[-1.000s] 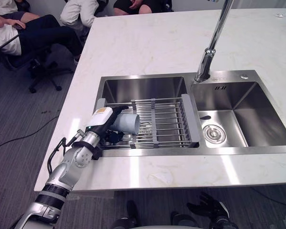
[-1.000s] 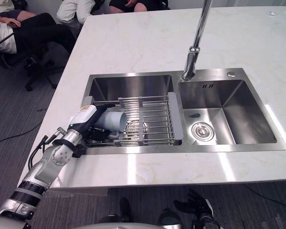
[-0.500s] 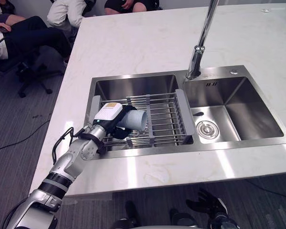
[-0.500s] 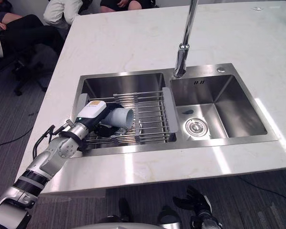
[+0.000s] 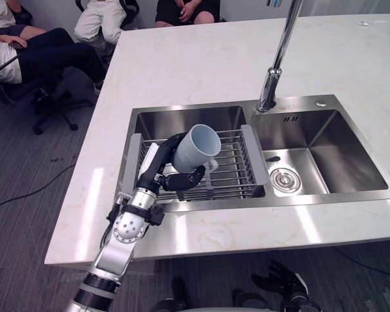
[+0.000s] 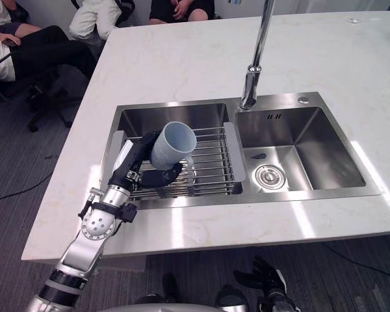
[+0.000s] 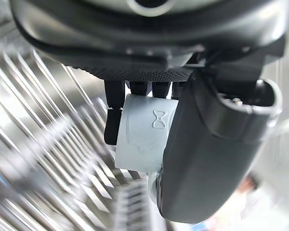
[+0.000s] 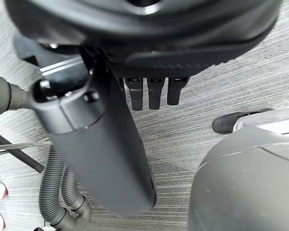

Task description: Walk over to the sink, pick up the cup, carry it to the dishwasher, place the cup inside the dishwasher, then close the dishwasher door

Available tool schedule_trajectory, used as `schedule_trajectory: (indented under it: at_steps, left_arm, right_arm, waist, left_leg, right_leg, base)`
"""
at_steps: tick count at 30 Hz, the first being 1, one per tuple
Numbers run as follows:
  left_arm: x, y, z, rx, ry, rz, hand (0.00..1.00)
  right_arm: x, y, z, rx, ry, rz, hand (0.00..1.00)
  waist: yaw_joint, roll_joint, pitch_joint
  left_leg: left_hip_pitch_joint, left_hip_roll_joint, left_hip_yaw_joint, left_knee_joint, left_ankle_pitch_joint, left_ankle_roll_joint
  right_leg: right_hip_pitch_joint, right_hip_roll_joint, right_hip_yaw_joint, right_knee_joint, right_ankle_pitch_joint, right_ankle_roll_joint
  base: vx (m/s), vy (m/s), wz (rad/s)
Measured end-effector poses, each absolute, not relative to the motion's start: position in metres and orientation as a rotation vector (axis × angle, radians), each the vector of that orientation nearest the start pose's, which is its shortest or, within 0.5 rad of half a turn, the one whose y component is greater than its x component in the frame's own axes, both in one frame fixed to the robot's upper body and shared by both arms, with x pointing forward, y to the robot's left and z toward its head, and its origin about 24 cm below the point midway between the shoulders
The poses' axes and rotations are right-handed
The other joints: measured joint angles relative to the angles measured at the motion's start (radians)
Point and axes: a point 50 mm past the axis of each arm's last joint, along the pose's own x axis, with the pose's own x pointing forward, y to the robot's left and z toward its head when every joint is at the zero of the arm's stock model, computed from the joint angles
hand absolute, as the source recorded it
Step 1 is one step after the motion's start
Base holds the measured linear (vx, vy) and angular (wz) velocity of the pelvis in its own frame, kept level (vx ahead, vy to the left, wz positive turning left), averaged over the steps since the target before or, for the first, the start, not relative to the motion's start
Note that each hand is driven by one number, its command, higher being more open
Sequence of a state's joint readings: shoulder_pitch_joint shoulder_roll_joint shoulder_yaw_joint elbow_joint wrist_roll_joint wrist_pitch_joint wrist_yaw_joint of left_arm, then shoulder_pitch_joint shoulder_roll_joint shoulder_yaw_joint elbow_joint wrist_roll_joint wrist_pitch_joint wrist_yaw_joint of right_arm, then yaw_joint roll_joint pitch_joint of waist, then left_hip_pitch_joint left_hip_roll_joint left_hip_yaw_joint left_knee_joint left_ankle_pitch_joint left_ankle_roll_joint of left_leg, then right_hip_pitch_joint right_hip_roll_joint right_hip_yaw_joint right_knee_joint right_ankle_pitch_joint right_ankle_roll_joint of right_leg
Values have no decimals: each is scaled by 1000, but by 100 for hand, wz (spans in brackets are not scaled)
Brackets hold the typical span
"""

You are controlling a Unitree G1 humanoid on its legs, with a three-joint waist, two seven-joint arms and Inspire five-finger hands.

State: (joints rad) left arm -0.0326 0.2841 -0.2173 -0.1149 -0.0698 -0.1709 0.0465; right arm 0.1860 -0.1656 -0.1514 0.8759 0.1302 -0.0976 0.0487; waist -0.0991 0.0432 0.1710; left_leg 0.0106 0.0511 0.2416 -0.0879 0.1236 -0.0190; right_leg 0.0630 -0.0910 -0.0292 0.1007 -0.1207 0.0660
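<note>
I am looking at a white marble countertop (image 5: 201,58) that is carrying a steel double sink (image 5: 325,200), set into it. A wire rack (image 5: 233,170) is lying across the left basin (image 5: 182,120), and a tall faucet (image 5: 277,62) is standing on the sink's back rim between the two basins. A small clear thing (image 5: 364,23) is sitting on the counter's far right.

The right hand (image 8: 154,57) hangs, fingers relaxed, above the grey striped floor (image 8: 241,82).
</note>
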Motion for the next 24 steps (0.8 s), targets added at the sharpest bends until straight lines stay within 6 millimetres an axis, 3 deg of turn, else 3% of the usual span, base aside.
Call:
schedule_trajectory:
  at_steps: [6, 13, 15, 18, 21, 22, 23, 24]
  left_arm:
    - [235, 132, 90, -86, -288, -196, 30]
    - [227, 121, 101, -162, -336, -221, 30]
    - [226, 116, 102, -173, -343, -232, 30]
    - [226, 113, 103, -184, -347, -240, 30]
    - [224, 117, 99, -190, -331, -205, 30]
    - [221, 121, 98, -195, -325, -182, 30]
    - [219, 123, 98, -197, -327, -169, 30]
    - [217, 125, 98, -208, -328, -150, 30]
  right_arm:
    - [92, -239, -141, 37, 926, -297, 90]
    - [93, -239, -141, 34, 923, -310, 90]
    - [97, -237, -141, 45, 912, -324, 90]
    - [101, -231, -141, 56, 904, -327, 90]
    - [94, -231, -143, 57, 923, -332, 90]
    - [93, -231, -143, 56, 927, -332, 90]
    - [93, -231, -143, 56, 927, -331, 90]
    - [93, -235, -142, 41, 926, -333, 90]
  waist:
    - [7, -3, -8]
    - [15, -6, -27]
    - [22, -13, -22]
    - [22, -30, -10]
    - [34, -42, 1]
    - [37, -49, -5]
    - [39, -58, -11]
    - [60, -59, -18]
  left_leg:
    - [0, 2, 21, 0, -4, 0]
    - [1, 5, 92, 15, -22, 6]
    - [-36, 21, 118, 68, -43, 14]
    - [-99, 46, 123, 153, -79, 39]
    - [-103, 50, 103, 183, -80, 52]
    - [-120, 44, 90, 195, -70, 62]
    - [-134, 34, 79, 201, -64, 54]
    - [-179, 27, 63, 204, -43, 33]
  right_leg:
    - [-10, 0, 26, 0, 5, 3]
    - [-51, 4, 101, 30, 21, 12]
    - [-107, 6, 125, 97, 20, 17]
    - [-163, 2, 89, 173, 16, 32]
    - [-200, -27, 12, 554, -127, 42]
    - [-181, -40, 5, 651, -134, 47]
    - [-177, -47, 6, 663, -109, 46]
    - [-184, -38, 6, 601, -141, 64]
  base:
    - [5, 9, -10]
    - [13, 19, -31]
    - [-80, -1, -37]
    - [-141, -14, -8]
    - [-162, -57, 30]
    - [-100, -83, 47]
    - [-171, -158, 37]
    - [-156, -116, 18]
